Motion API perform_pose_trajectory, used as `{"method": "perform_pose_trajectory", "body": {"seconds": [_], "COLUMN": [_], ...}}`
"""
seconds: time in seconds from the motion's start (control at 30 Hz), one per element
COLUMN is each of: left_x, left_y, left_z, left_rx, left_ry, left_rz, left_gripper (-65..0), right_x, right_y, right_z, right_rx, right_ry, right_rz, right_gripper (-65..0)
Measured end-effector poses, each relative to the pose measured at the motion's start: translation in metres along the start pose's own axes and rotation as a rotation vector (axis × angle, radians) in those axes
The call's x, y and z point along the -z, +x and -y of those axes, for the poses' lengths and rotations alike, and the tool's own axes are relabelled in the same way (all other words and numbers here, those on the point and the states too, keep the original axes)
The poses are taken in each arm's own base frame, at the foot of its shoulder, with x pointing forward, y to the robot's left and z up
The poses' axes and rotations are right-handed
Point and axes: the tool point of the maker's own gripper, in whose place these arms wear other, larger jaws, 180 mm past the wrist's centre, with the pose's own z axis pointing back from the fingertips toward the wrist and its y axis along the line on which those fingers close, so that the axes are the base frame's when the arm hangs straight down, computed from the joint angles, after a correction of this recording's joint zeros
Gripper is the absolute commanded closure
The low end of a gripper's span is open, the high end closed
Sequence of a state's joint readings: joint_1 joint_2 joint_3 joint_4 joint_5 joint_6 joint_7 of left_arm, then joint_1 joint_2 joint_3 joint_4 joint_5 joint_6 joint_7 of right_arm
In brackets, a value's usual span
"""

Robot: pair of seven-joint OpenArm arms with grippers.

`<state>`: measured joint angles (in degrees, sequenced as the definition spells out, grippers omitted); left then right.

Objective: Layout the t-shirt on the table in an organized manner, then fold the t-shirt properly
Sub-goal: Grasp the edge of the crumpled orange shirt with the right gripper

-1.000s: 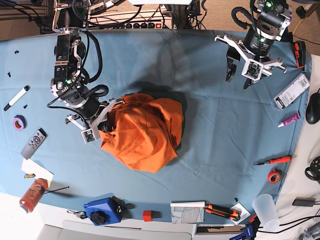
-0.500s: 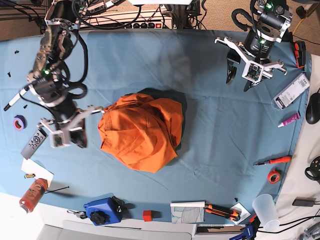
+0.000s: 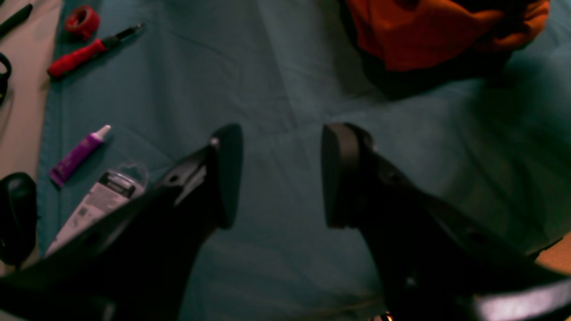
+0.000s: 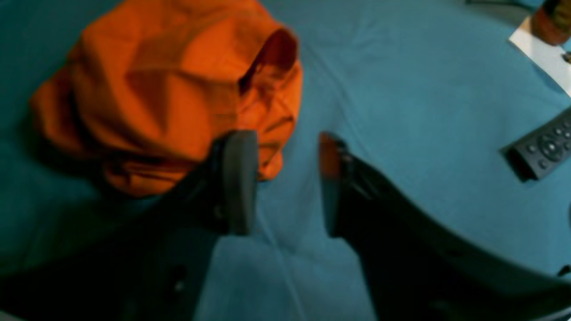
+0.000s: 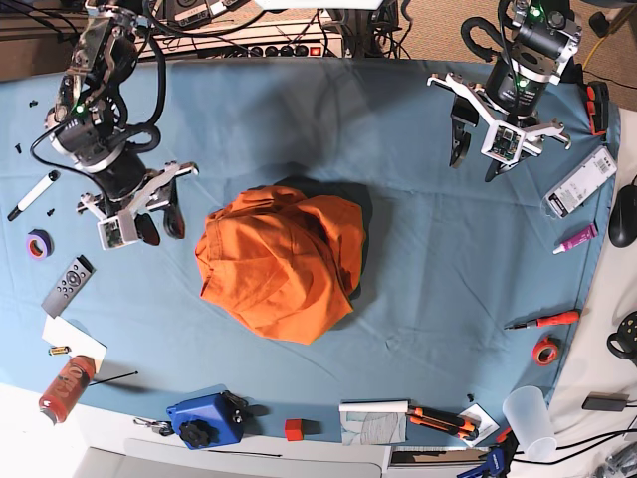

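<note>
The orange t-shirt (image 5: 279,264) lies in a crumpled heap in the middle of the blue-teal table (image 5: 428,259). My right gripper (image 5: 161,227) hovers just left of the heap, open and apart from the cloth. In the right wrist view its fingers (image 4: 238,178) stand wide with nothing between them, and the t-shirt (image 4: 156,89) bunches beyond the left one. My left gripper (image 5: 475,161) hangs open over bare cloth at the far right. The left wrist view shows that gripper (image 3: 281,174) empty, with the t-shirt (image 3: 424,35) at the top edge.
A remote (image 5: 68,286), purple tape (image 5: 38,243) and a marker (image 5: 33,194) lie at the left edge. A red screwdriver (image 5: 542,321), red tape (image 5: 544,351) and a purple tube (image 5: 576,238) lie right. A blue box (image 5: 204,420) and a spray can (image 5: 66,386) sit in front.
My right gripper let go of the t-shirt's left edge, opened, swung out to the left and then drew back toward the far side. The left arm stayed still.
</note>
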<state>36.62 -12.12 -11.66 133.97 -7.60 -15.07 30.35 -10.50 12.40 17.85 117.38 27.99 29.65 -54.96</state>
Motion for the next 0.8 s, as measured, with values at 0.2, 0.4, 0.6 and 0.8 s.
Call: {"method": "perform_pose_trajectory", "body": {"seconds": [0.2,0.4,0.6,0.8], "left_x": [0.000,0.000,0.000,0.000], "left_y": [0.000,0.000,0.000,0.001], "left_z": [0.000,0.000,0.000,0.002], "left_rx": [0.000,0.000,0.000,-0.016], "left_ry": [0.000,0.000,0.000,-0.010], "left_rz": [-0.001,-0.001,0.000,0.006], "left_gripper": [-29.4,-29.4,-29.4,-29.4], "right_x": [0.002,0.012,0.041,0.068], "right_y": [0.012,0.030,0.012,-0.001], "right_z": [0.002,0.005,0.003,-0.018], "right_rx": [-0.001,0.042,0.136,0.183], "right_ry": [0.001,0.030,0.122,0.251], "right_rz": [0.024,0.085,0.027,-0.043], "right_gripper": [-25.5,-25.5,-25.5,-25.5]}}
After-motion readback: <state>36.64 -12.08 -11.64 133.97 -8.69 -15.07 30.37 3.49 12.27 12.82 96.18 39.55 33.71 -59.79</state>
